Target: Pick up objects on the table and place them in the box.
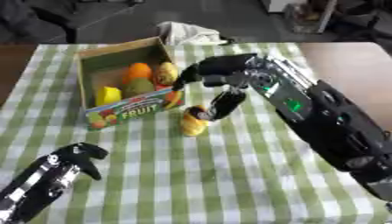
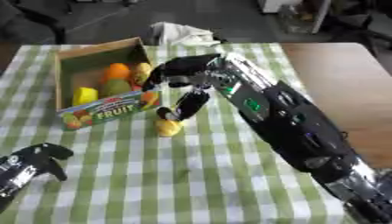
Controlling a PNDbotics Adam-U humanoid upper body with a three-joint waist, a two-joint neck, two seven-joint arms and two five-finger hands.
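Grasp step: right hand (image 1: 211,76) with fingers (image 1: 223,105) curled down, reaching for small yellow rounded fruit (image 1: 193,125) mid-counter just beside open cardboard box labelled FRUIT (image 1: 130,108); next, lift over box wall; left hand (image 1: 65,166) idle, fingers curled, near left corner.

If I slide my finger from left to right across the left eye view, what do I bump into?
Left hand → fruit box → yellow fruit on the cloth → right hand → bare wooden table.
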